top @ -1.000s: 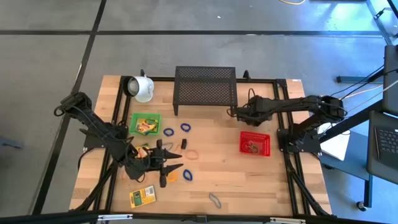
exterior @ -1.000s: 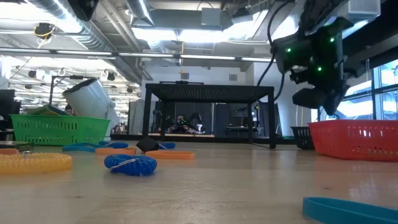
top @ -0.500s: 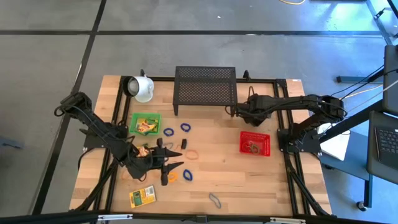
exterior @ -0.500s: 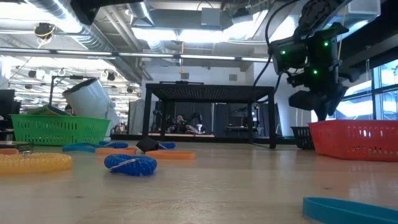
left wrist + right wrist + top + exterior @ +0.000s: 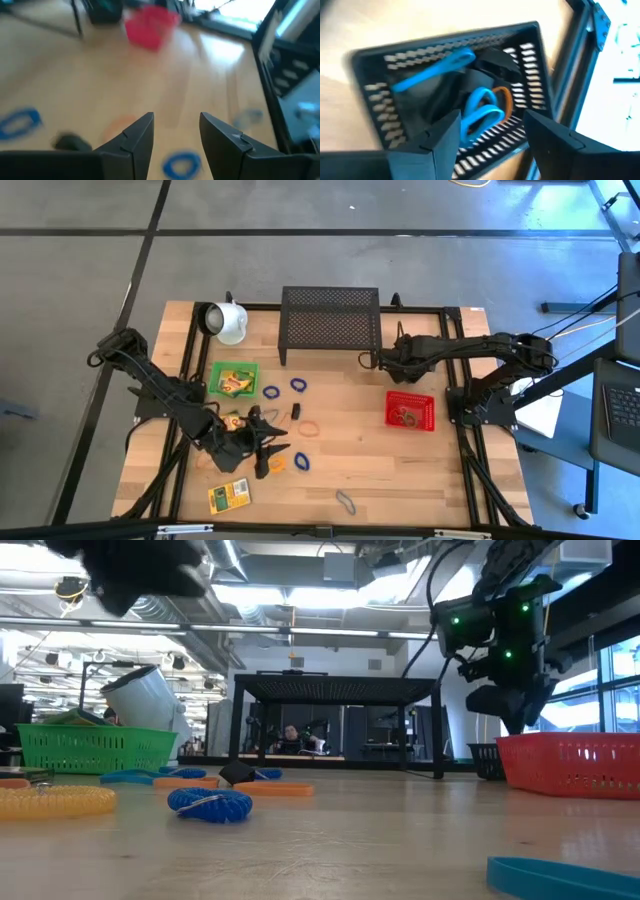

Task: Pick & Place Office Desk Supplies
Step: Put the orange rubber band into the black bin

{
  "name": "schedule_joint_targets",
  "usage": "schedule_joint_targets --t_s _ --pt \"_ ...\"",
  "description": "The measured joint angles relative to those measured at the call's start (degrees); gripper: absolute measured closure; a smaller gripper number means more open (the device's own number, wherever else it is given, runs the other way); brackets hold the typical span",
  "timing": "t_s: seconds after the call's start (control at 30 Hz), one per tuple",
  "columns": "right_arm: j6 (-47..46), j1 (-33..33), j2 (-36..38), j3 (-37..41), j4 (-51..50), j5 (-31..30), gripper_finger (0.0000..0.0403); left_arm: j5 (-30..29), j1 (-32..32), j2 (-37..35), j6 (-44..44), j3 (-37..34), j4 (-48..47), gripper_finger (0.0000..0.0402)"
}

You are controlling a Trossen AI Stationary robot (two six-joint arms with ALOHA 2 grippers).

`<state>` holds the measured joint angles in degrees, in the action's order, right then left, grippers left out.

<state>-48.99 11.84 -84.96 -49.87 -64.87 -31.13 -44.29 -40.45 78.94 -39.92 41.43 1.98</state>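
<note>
The right gripper (image 5: 372,361) hangs with its fingers apart and nothing between them just beside the black mesh rack (image 5: 330,311), above the worktop (image 5: 400,470); the red basket (image 5: 410,410) holding rubber bands (image 5: 482,107) sits near it, toward the front. The left gripper (image 5: 270,452) hovers with its fingers apart and empty over loose supplies: a blue band (image 5: 302,462) just beside it, a crayon box (image 5: 229,497) nearer the front edge, and the green basket (image 5: 233,378) farther back.

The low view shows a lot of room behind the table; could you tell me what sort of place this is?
Probably a robotics lab or workshop: exposed ceiling ducts, bare concrete floor, and a framed wooden table.
</note>
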Motion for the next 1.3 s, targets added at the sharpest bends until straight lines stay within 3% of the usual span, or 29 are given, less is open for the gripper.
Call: schedule_joint_targets --t_s 0.2,0.37,0.6,0.77,1.3 --pt "-0.33 -5.83 2.95 -1.54 2.51 -0.45 0.0197 15.17 0.00 0.01 -10.68 0.00 -10.39 0.0249" --pt "-3.06 -13.04 6.73 -6.34 4.93 -1.83 0.0204 25.03 -0.67 1.30 -12.33 -0.02 -17.38 0.0249" --pt "2.97 -22.77 8.55 -8.76 19.83 -4.35 0.0209 29.29 -3.98 7.77 -8.66 -0.07 -20.61 0.0249" --pt "11.09 -26.71 8.31 -8.76 31.46 -4.02 0.0209 28.63 -5.46 12.47 -5.48 0.04 -21.70 0.0249" --pt "28.69 -30.61 8.19 -8.76 55.55 -7.47 0.0209 28.58 -7.08 14.45 -5.87 0.37 -26.43 0.0269"
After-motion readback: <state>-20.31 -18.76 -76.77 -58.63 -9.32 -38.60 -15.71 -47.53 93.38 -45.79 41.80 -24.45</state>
